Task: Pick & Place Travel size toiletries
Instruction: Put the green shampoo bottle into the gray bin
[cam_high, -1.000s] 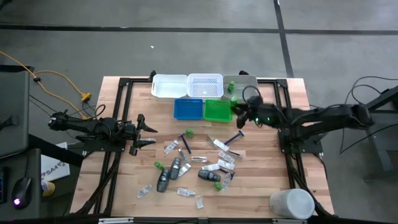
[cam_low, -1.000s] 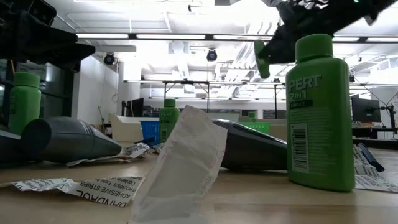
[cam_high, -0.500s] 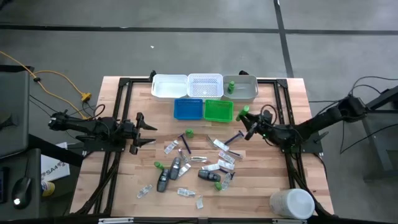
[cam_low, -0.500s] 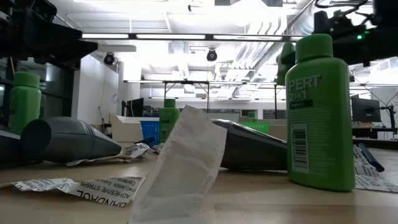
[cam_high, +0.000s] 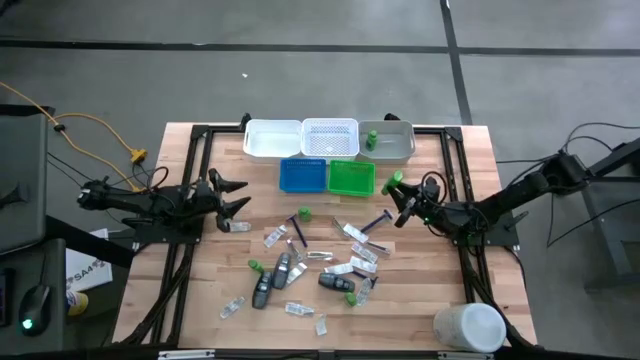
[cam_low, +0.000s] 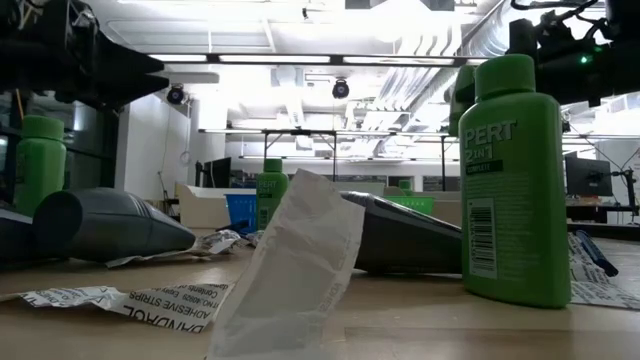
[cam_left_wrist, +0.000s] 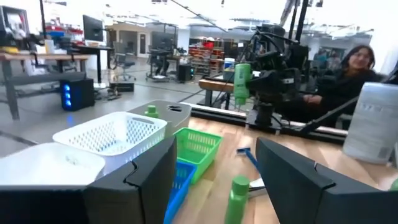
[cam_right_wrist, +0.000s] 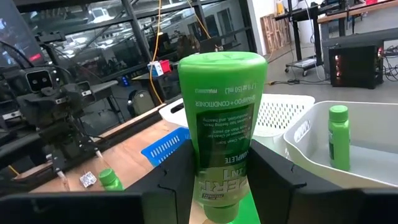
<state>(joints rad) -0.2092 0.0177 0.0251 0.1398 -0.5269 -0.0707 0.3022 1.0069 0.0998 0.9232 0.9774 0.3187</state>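
Observation:
The travel size toiletries (cam_high: 310, 265) lie scattered mid-table: small green bottles, dark grey oblong pieces, clear packets and a thin black stick. One green bottle (cam_low: 515, 180) stands upright on its base. My right gripper (cam_high: 402, 197) hovers right of the green tray (cam_high: 350, 177), shut on a green bottle (cam_high: 392, 181). My left gripper (cam_high: 238, 195) is open over the table's left side, left of the blue tray (cam_high: 303, 175), and holds nothing. Another green bottle (cam_high: 371, 138) stands in the grey tray (cam_high: 395, 143). My right gripper (cam_right_wrist: 224, 186) pinches the green bottle (cam_right_wrist: 222, 112) between its two fingers, one on each side of the bottle's printed lower body (cam_right_wrist: 217, 177). The bottle is lifted clear of the table. Its broad rounded end (cam_right_wrist: 222, 62) points up.
Along the far edge stand a white tray (cam_high: 272, 138), a white mesh basket (cam_high: 330, 137) and the grey tray, with the blue and green trays in front. A large white cylinder (cam_high: 468, 327) sits at the near right corner. A person (cam_left_wrist: 351, 68) sits beyond the table.
My right arm has drawn back from the trays toward the table's right and come lower, still shut on the green bottle. My left gripper has turned and shifted a little toward the far edge, staying open.

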